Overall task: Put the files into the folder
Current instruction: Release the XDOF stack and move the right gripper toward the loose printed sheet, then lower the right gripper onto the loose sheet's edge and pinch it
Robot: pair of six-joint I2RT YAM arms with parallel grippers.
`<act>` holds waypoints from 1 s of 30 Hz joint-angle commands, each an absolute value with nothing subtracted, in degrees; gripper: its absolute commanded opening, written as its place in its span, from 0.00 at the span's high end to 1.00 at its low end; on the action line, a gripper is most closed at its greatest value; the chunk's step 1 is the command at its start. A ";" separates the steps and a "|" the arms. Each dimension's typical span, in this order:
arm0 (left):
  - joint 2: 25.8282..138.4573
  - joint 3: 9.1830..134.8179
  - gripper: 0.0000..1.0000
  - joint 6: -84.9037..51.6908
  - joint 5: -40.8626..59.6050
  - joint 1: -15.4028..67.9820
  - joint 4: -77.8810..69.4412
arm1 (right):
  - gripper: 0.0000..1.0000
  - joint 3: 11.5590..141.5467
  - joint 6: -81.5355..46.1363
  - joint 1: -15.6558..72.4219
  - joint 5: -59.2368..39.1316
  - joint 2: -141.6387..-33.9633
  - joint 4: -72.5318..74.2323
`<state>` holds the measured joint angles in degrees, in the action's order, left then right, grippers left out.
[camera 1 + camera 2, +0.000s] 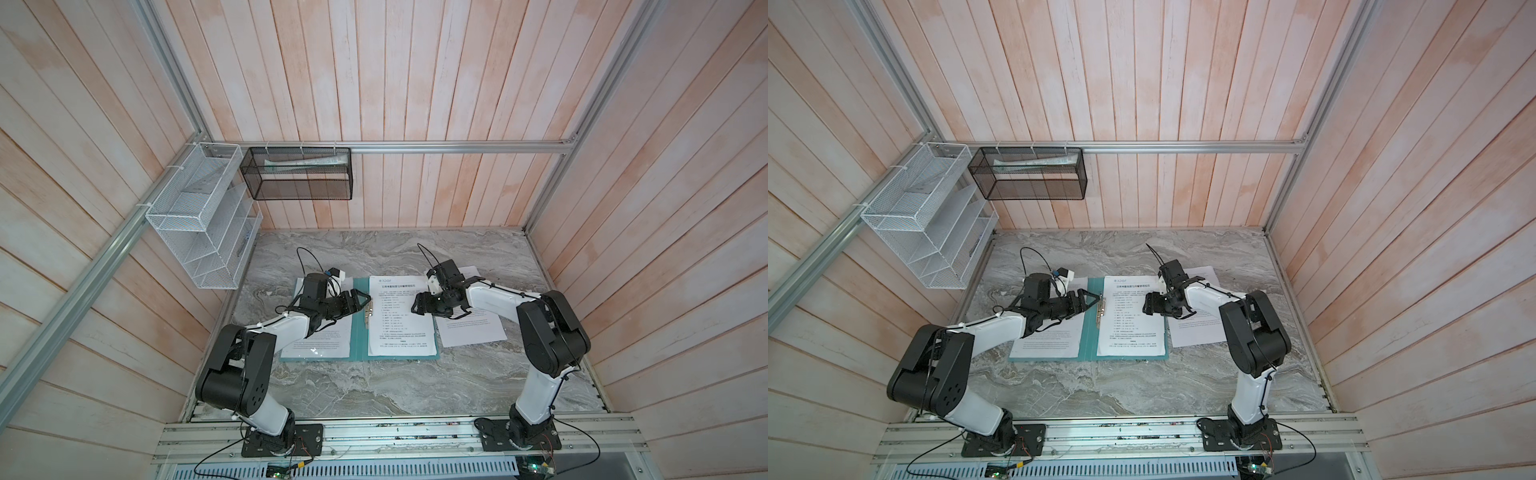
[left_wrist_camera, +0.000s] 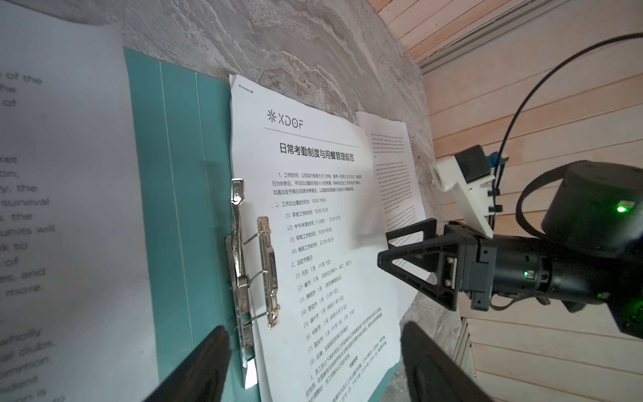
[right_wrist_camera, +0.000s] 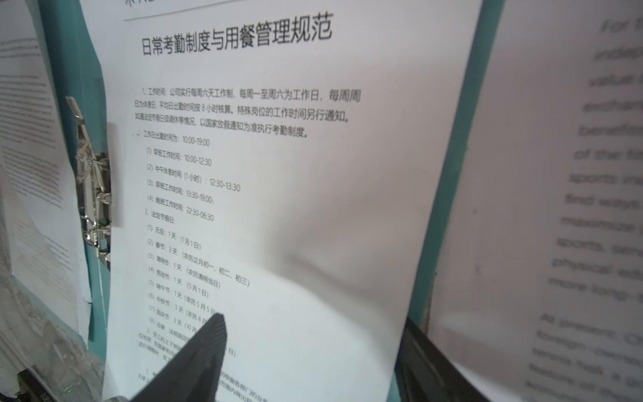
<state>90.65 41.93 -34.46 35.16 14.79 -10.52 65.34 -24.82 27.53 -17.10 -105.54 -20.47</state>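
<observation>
The teal folder (image 1: 358, 332) lies open and flat on the marble table (image 1: 374, 382). The sheet with the heading (image 1: 401, 332) lies on the folder's right half by the metal clip (image 1: 367, 318), a second sheet (image 1: 320, 345) covers its left half, and a third sheet (image 1: 469, 330) lies just right of the folder. The left gripper (image 1: 368, 301) hangs over the clip and the right gripper (image 1: 415, 302) over the headed sheet, both with fingers spread, holding nothing.
</observation>
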 commanded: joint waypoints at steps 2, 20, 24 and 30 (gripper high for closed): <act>91.06 41.60 0.21 -33.49 35.42 15.21 -12.30 | 0.25 68.31 -23.82 28.69 -14.49 -106.91 -24.41; 90.21 51.25 0.20 -30.12 28.20 24.42 -6.53 | 0.24 60.98 -16.01 4.68 -27.25 -90.67 -16.33; 92.55 53.77 0.20 -30.00 27.64 28.09 -7.16 | 0.24 62.13 -12.39 -0.06 -32.35 -93.16 -12.01; 92.64 52.83 0.20 -30.22 28.30 30.54 -7.21 | 0.24 73.68 -6.08 -4.24 -31.19 -102.69 -21.85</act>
<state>92.40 53.45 -31.18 29.10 30.22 -7.53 67.88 -10.90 -1.58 -28.93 -99.35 -16.51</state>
